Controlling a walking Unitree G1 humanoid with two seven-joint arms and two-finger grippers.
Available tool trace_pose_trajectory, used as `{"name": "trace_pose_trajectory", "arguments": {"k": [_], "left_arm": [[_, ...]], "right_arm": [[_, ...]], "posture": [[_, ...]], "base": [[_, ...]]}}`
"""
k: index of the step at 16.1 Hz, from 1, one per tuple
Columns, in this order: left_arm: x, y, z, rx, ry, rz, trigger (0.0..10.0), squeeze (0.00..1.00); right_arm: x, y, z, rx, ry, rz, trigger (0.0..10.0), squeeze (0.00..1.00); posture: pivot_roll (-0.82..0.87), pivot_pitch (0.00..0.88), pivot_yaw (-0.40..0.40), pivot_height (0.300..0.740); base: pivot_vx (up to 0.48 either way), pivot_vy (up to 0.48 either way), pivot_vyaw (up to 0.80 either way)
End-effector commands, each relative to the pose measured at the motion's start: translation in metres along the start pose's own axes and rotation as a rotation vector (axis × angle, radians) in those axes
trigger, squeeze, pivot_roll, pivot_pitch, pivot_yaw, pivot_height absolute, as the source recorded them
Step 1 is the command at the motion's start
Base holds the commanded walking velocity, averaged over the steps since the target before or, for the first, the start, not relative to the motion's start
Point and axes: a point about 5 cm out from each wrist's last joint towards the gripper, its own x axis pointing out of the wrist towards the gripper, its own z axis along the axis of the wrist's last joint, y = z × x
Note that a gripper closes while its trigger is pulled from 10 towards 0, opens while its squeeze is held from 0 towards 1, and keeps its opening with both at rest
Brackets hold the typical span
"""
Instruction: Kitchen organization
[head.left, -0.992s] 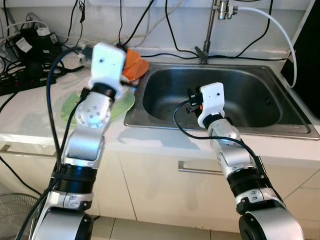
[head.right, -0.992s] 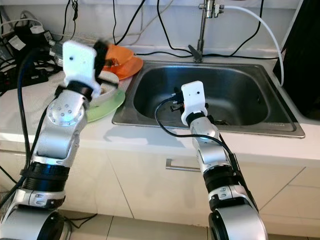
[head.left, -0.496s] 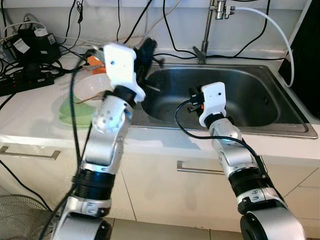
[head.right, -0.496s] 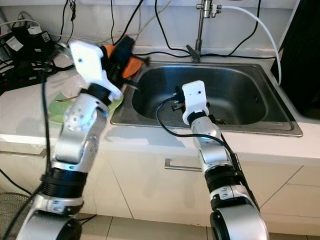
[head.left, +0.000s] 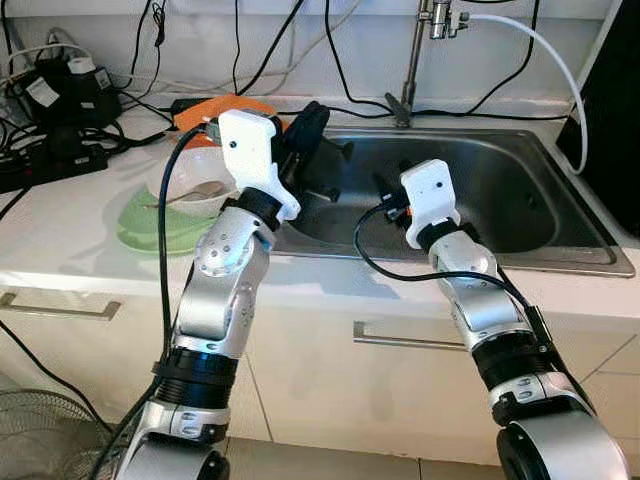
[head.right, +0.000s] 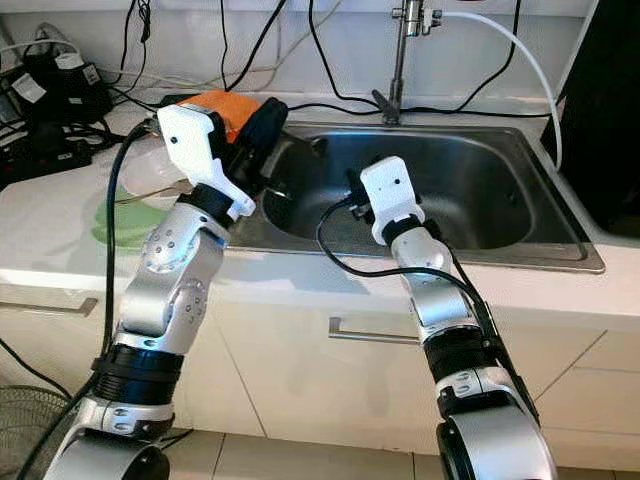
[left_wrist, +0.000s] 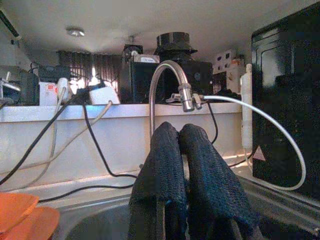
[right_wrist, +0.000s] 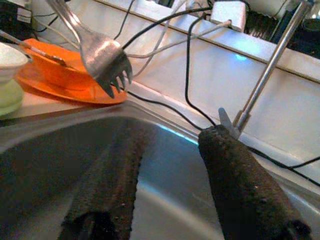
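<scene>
Left gripper hangs over the sink's left rim, its two black fingers pressed flat together. It is clamped on a fork, though the left wrist view does not show the grip itself. Right gripper sits low over the middle of the sink, fingers spread wide apart with nothing between them.

The basin's steel floor is bare around and beyond the right gripper, through to the far and right walls. At the back rim the faucet rises, with a white hose curving off toward the sink's right side. Left of the sink the counter is crowded: an orange plate near the back corner, a white bowl stacked on a green plate nearer the front, and black cables further left.

The right wrist view gives the fork plainly: tines down and tilted, hanging in the air above the sink's left rim, with the orange plate behind it. The head views show little more than a thin pale sliver below the left gripper's fingers. The left wrist view looks straight across the sink at the faucet.

The fork is apart from the right gripper, higher and toward the sink's left edge.
</scene>
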Motion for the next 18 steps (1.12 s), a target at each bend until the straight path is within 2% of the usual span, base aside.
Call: {"name": "trace_pose_trajectory", "arguments": {"k": [1,2,10,15,18], "left_arm": [[0.0,0.004,0.001,-0.007,0.003,0.002,10.0,0.0],[0.0,0.005,0.001,-0.01,0.001,0.004,10.0,0.0],[-0.002,0.002,0.004,-0.027,-0.013,-0.011,10.0,0.0],[-0.003,-0.004,0.0,-0.06,0.011,-0.058,10.0,0.0],[-0.006,-0.01,-0.005,-0.077,0.051,-0.113,10.0,0.0]], "right_arm": [[0.002,-0.001,0.01,0.0,-0.043,0.002,10.0,0.0],[0.003,-0.001,0.012,0.006,-0.05,0.005,10.0,0.0],[0.004,0.035,0.032,-0.003,-0.143,0.202,10.0,0.0],[0.005,0.042,0.034,-0.003,-0.145,0.209,10.0,0.0],[0.005,0.038,0.032,-0.005,-0.132,0.168,10.0,0.0]], "posture": [[-0.01,0.0,0.06,0.74],[-0.01,0.0,0.06,0.74],[0.0,0.0,0.062,0.74],[0.01,0.0,0.061,0.74],[0.01,0.0,0.065,0.74]], "base": [[0.0,0.0,0.0],[0.0,0.0,0.0],[0.0,0.0,0.0],[0.0,0.0,0.0],[0.0,0.0,0.0]]}}
